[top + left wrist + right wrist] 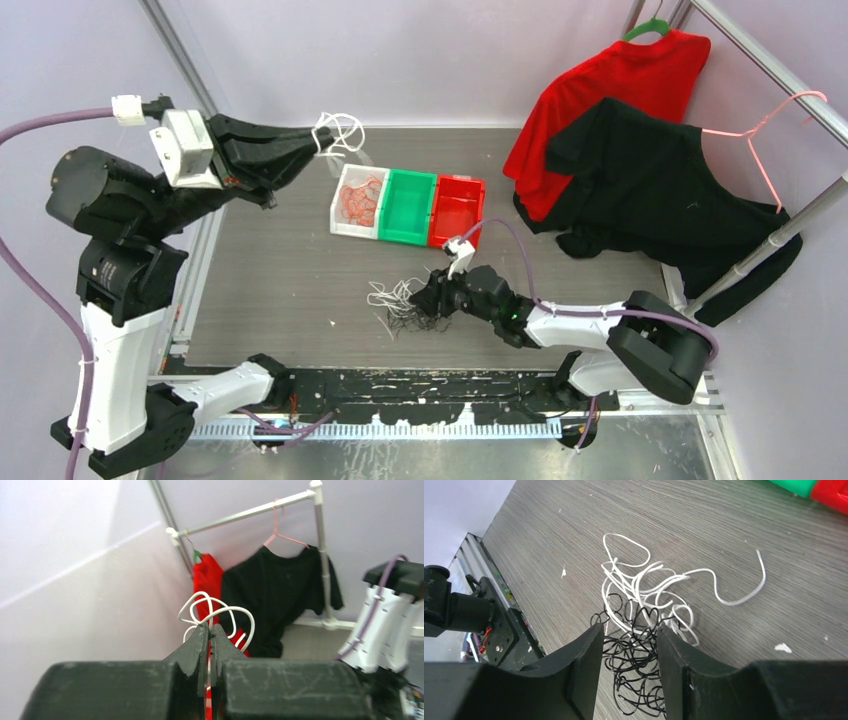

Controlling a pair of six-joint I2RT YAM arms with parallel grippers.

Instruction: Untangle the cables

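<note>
Bins — three; shirts — two; cables — one black-white clump on table

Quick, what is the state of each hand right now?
Left hand: closed, holding a white cable up in the air.
Right hand: part open, above the black cables.

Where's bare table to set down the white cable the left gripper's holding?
Widest bare patch: table left of the white-and-black tangle, on the near side of the white bin; the left gripper could lower its white cable there. Smaller: between red bin and black shirt. Crowded: at the tangle, which the right gripper hovers over.
</note>
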